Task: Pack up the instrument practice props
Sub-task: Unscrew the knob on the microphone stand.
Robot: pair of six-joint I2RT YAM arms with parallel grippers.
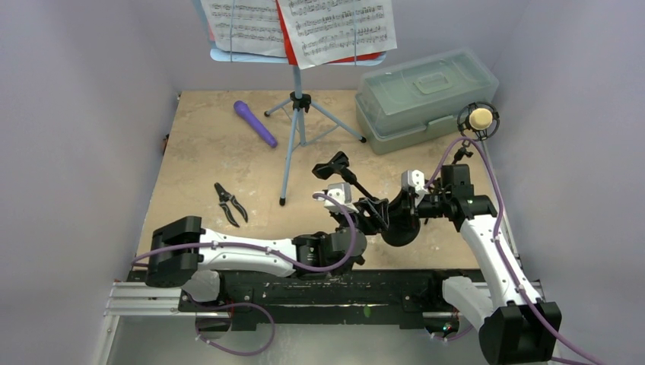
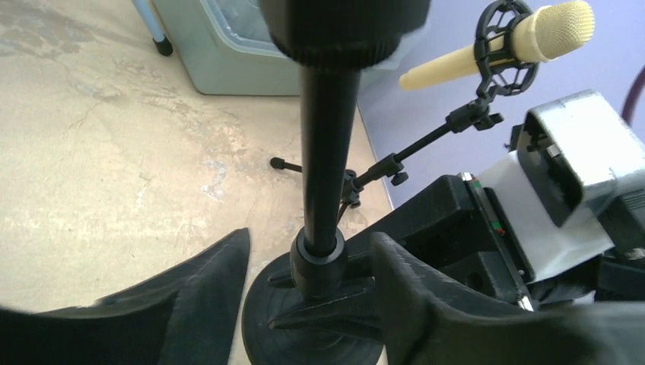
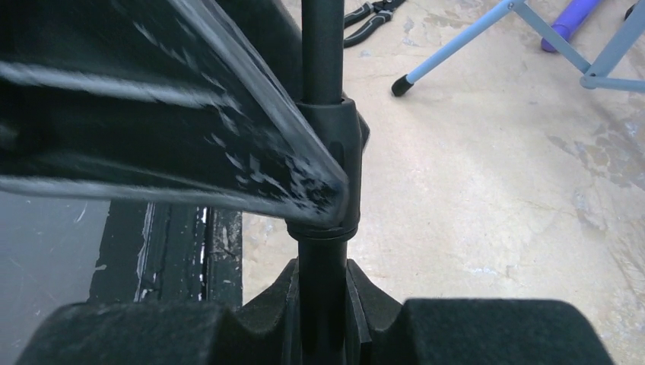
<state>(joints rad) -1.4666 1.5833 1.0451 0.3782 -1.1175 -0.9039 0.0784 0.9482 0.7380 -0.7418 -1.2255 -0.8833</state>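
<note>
The black round-base mic holder (image 1: 399, 228) is held up near the table's front, its pole (image 2: 323, 152) leaning toward the clip at its top. My right gripper (image 3: 323, 304) is shut on the pole just below its collar. My left gripper (image 2: 312, 296) stands open around the pole's collar, with a gap at the left finger (image 2: 205, 304). A tan microphone (image 1: 481, 119) sits in the ring of a black tripod holder at the right. A purple microphone (image 1: 255, 123) lies at the back left. The pale-blue music rack (image 1: 297, 129) holds sheet-music pages (image 1: 304, 26).
A translucent grey-green lidded box (image 1: 426, 95) sits shut at the back right. Black pliers (image 1: 230, 204) lie on the left of the table. The rack's tripod legs spread across the middle back. Purple walls close in both sides.
</note>
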